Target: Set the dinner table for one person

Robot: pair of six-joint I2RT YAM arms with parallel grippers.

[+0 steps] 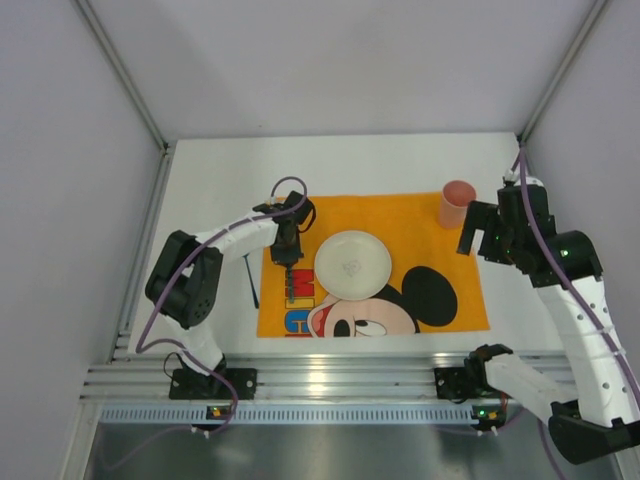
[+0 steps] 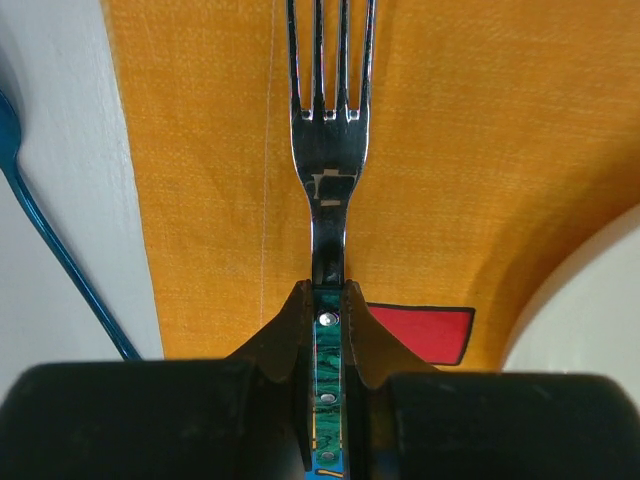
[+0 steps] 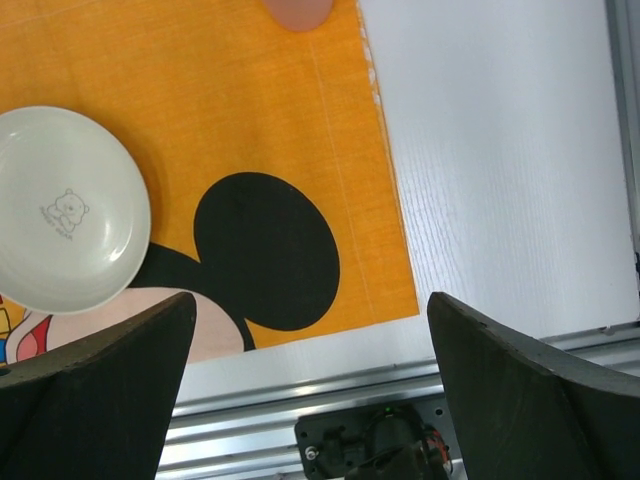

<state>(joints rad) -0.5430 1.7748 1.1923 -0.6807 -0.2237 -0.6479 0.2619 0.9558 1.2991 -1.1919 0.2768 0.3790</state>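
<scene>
Pinching a fork [image 2: 325,160] by its green riveted handle, your left pincer [image 2: 326,325] has both fingers pressed against the handle, one on either side. The tines point away from the wrist camera over bare orange cloth. You cannot tell from these views whether the fork touches the mat [image 1: 425,220]. From above, that pincer sits over the mat's left part, just left of the plate [image 1: 352,264] and apart from it. The fork runs toward the near edge, over the coloured lettering.

The white plate lies flat on the mat, left of centre, with Mickey's face just nearer you than its rim. A small bear print shows in its middle. A pink cup [image 1: 457,204] stands upright by the mat's far right corner. A thin blue-handled utensil [image 1: 251,280] lies on the white surface [image 1: 380,160] just beside the mat's left edge, off the cloth.

Your right pincer [image 1: 483,238] is spread wide and grips nothing. It hangs just right of the cup, about over the mat's right edge. In its wrist view the two dark fingers [image 3: 100,385] frame Mickey's black ear, the mat's near right corner and a strip of bare surface beside it.

The surface fills the floor of the walled bay and carries the mat near its middle. White margin shows at the mat's left, right and far sides, and the arm bases stand along the near edge.
</scene>
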